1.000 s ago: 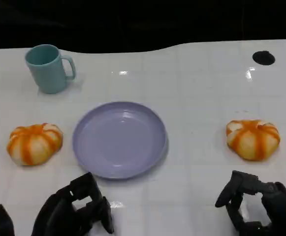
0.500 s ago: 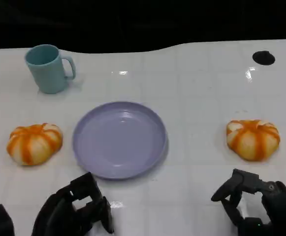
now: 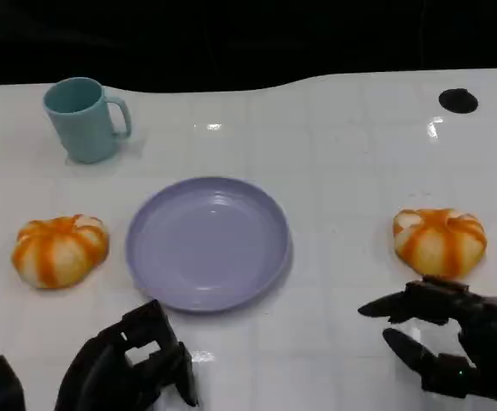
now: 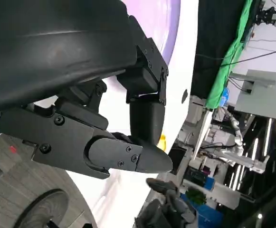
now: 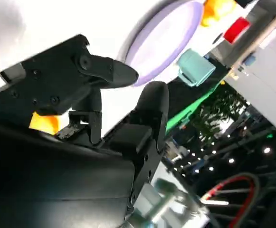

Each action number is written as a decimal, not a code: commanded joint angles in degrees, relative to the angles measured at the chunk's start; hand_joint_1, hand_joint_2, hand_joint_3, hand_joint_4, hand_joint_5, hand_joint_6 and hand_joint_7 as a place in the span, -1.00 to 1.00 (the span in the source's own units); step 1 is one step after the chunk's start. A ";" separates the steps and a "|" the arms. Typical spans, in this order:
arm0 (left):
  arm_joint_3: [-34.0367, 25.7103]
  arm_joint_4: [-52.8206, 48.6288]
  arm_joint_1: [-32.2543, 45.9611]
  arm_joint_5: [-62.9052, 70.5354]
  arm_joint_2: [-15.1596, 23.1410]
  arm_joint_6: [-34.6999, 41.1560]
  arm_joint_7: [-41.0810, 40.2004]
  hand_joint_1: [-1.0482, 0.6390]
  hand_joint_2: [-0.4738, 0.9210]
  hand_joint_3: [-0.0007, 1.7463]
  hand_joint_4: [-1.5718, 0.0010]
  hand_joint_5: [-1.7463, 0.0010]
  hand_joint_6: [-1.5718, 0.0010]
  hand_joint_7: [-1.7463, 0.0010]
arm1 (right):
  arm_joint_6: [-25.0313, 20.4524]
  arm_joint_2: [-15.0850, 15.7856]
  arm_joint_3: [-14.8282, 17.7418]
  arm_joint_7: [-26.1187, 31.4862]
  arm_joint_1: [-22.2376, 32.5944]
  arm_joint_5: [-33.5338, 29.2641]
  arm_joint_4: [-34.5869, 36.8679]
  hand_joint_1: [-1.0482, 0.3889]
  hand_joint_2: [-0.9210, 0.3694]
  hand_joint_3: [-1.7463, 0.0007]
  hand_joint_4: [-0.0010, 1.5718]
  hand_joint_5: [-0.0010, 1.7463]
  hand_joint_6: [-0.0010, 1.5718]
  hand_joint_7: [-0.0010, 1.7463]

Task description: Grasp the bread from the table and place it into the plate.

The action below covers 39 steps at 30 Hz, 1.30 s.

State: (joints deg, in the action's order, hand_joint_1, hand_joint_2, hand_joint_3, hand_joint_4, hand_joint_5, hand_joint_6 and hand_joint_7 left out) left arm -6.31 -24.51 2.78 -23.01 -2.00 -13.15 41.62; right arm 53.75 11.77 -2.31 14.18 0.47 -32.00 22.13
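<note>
Two orange-and-white striped breads lie on the white table: one bread [image 3: 60, 249] left of the lavender plate [image 3: 208, 242], the other bread [image 3: 440, 242] to the plate's right. My right hand [image 3: 450, 342] hovers just in front of the right bread with its fingers spread and nothing in them; part of that bread [image 5: 43, 123] shows behind the fingers in the right wrist view, with the plate [image 5: 164, 36] beyond. My left hand [image 3: 128, 364] stays low at the front, fingers curled in on nothing, short of the plate's near rim.
A teal mug [image 3: 84, 119] stands at the back left, also showing in the right wrist view as a mug [image 5: 195, 66]. A black round hole [image 3: 458, 100] sits in the table at the back right. The table's dark far edge runs across the top.
My right hand has unfolded: its fingers, curled a second ago, now spread apart, pointing left. The left hand, both breads and the plate have not moved.
</note>
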 commanded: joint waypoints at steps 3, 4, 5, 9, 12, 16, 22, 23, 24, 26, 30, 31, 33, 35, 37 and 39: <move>-0.22 -0.41 -0.33 -0.19 0.80 -0.56 0.53 -0.53 1.00 -0.76 -0.02 -1.00 0.10 -0.79 | -3.47 3.57 1.32 7.30 0.35 -7.98 -5.04 0.08 -0.83 0.62 -0.44 -0.05 -0.15 -0.65; -0.19 -0.31 -0.30 -0.09 0.76 -0.60 0.36 -0.53 1.00 -0.77 -0.02 -1.00 0.09 -0.79 | -4.37 4.05 1.32 8.21 0.41 -9.31 -5.96 0.07 -0.84 0.64 -0.47 -0.06 -0.16 -0.66; -0.17 -0.23 -0.27 -0.01 0.73 -0.61 0.23 -0.54 1.00 -0.77 -0.02 -1.00 0.09 -0.80 | -5.39 4.49 1.28 8.99 0.53 -10.55 -6.88 0.07 -0.86 0.67 -0.49 -0.07 -0.17 -0.66; -0.02 -0.32 -0.31 0.27 0.70 -0.87 0.20 -0.53 1.00 -0.75 -0.03 -1.00 0.09 -0.81 | -10.29 6.24 1.09 12.68 0.92 -16.17 -10.78 0.06 -0.92 0.81 -0.53 -0.20 -0.18 -0.75; 0.10 -0.33 -0.35 0.45 0.76 -1.06 0.19 -0.53 1.00 -0.74 -0.03 -1.00 0.10 -0.81 | -14.68 7.56 0.77 13.07 1.44 -19.03 -13.98 0.03 -0.93 0.85 -0.59 -0.26 -0.24 -0.80; 0.24 -0.17 -0.35 0.43 0.63 -0.90 0.00 -0.53 1.00 -0.75 -0.02 -1.00 0.10 -0.80 | -19.82 9.25 0.25 11.04 2.04 -20.31 -17.42 -0.02 -0.91 0.90 -0.75 -0.33 -0.37 -0.89; 0.25 -0.49 -0.58 0.46 0.58 -1.16 -0.01 -0.55 1.00 -0.75 -0.03 -1.00 0.11 -0.80 | -27.33 11.09 -0.94 5.22 2.84 -20.11 -22.51 -0.08 -0.87 0.97 -0.98 -0.45 -0.59 -0.99; 0.22 -0.62 -0.66 0.39 0.57 -1.21 0.09 -0.55 1.00 -0.75 -0.03 -1.00 0.10 -0.80 | -28.25 11.32 -1.11 4.54 2.80 -20.24 -23.22 -0.09 -0.86 0.98 -0.99 -0.50 -0.61 -0.99; 0.21 -0.69 -0.70 0.38 0.56 -1.26 0.10 -0.55 1.00 -0.76 -0.03 -1.00 0.10 -0.80 | -28.89 11.53 -1.29 4.10 2.68 -20.28 -23.66 -0.10 -0.84 0.99 -1.00 -0.53 -0.63 -0.99; 0.17 -0.69 -0.72 0.23 0.50 -1.09 0.12 -0.55 1.00 -0.76 -0.04 -1.00 0.10 -0.80 | -30.85 11.99 -1.74 2.78 2.46 -21.24 -25.04 -0.11 -0.81 0.99 -1.00 -0.64 -0.69 -0.99; 0.25 -0.93 -0.86 0.54 0.42 -1.41 -0.08 -0.54 1.00 -0.75 -0.04 -1.00 0.10 -0.79 | -33.53 12.88 -2.86 1.39 1.67 -22.55 -26.40 0.06 -0.78 1.00 -1.00 -0.70 -0.70 -0.98; 0.29 -0.90 -0.85 0.67 0.39 -1.49 -0.24 -0.54 1.00 -0.75 -0.04 -1.00 0.10 -0.80 | -34.22 13.00 -3.19 1.16 1.40 -22.92 -26.53 0.11 -0.77 1.00 -1.00 -0.68 -0.69 -0.98; 0.29 -0.83 -0.87 0.59 0.33 -1.24 -0.37 -0.56 1.00 -0.75 -0.03 -1.00 0.10 -0.80 | -35.70 13.27 -3.76 -0.02 0.98 -23.50 -27.05 0.20 -0.79 0.99 -1.00 -0.65 -0.68 -0.98; 0.27 -0.81 -0.90 0.39 0.32 -1.01 -0.21 -0.56 1.00 -0.76 -0.03 -1.00 0.10 -0.80 | -36.99 13.50 -4.26 -1.01 0.62 -23.93 -27.51 0.23 -0.82 0.98 -1.00 -0.62 -0.68 -0.98; 0.28 -0.80 -0.93 0.28 0.32 -0.91 -0.04 -0.55 1.00 -0.75 -0.03 -1.00 0.11 -0.80 | -38.76 13.55 -4.88 -2.44 0.10 -24.41 -27.92 0.22 -0.81 0.98 -1.00 -0.60 -0.68 -0.98; 0.26 -0.90 -0.99 0.26 0.29 -1.00 0.00 -0.53 1.00 -0.75 -0.03 -1.00 0.11 -0.80 | -40.08 13.64 -5.61 -3.31 -0.62 -24.82 -27.65 0.19 -0.80 0.98 -1.00 -0.59 -0.68 -0.99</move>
State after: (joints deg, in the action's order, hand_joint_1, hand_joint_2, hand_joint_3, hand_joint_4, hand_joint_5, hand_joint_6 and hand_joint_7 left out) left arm -5.93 -25.16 2.28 -22.66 -2.17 -13.80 41.66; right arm 15.25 24.36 -7.46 12.05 1.05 -56.53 -4.87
